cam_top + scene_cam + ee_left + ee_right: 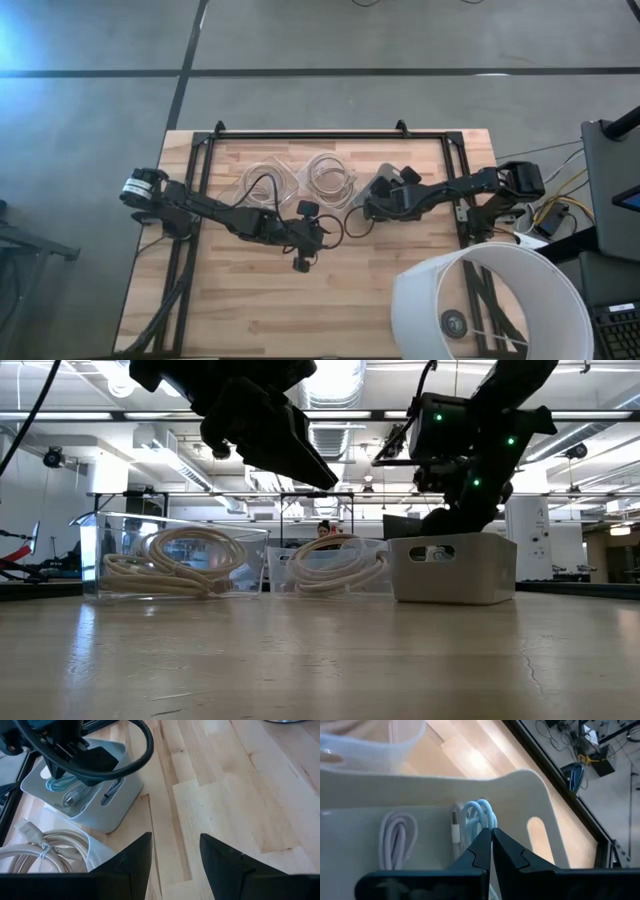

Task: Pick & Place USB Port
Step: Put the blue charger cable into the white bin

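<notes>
- USB cables (pixel 479 815), one pale blue coil and a white one (pixel 399 837) beside it, lie in the white bin (pixel 540 785) directly under my right gripper (pixel 491 836).
- My right gripper's fingers are clenched tip to tip, with nothing between them, poised just above the blue coil inside the bin's walls.
- Two clear tubs (pixel 180 555) holding thick cream cords (pixel 330 572) sit just beside the bin, on the side away from my right arm.
- My left gripper (pixel 175 855) hangs released, fingers apart, over bare wooden table (pixel 240 795), near the bin and the closer tub.
</notes>
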{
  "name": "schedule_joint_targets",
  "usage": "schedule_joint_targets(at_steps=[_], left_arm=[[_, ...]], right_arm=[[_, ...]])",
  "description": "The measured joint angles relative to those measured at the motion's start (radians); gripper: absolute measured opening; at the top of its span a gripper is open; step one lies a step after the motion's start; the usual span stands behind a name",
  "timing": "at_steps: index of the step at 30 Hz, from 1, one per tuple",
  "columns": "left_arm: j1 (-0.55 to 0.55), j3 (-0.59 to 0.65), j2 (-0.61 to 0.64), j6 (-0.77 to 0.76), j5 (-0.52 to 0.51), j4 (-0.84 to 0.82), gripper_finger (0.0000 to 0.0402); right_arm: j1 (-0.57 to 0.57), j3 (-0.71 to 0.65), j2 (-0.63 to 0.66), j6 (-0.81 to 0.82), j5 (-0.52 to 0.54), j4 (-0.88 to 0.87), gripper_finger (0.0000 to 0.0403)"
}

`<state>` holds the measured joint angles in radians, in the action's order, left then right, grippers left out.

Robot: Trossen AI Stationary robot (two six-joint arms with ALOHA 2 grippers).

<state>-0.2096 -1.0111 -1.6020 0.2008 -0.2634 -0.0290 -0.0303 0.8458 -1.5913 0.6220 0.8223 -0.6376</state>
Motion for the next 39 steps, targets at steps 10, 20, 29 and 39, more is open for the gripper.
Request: schedule_joint_targets(at_steps=[10, 20, 29, 39], left_arm=[[-0.001, 0.002, 0.000, -0.029, 0.008, 0.000, 0.0170], [0.000, 0.005, 0.000, -0.002, 0.008, 0.045, 0.0170], [0.001, 0.002, 0.006, -0.002, 0.012, 0.318, 0.0170], [0.002, 0.003, 0.004, -0.003, 0.008, 0.295, 0.0170]], right_arm=[[-0.001, 0.030, 0.000, -0.030, -0.038, -0.002, 0.0011], [-0.003, 0.067, 0.000, -0.053, -0.037, 0.000, 0.0011], [-0.013, 0.067, 0.000, -0.010, -0.037, -0.002, 0.0011], [-0.012, 0.066, 0.000, 0.009, -0.037, -0.011, 0.0011]])
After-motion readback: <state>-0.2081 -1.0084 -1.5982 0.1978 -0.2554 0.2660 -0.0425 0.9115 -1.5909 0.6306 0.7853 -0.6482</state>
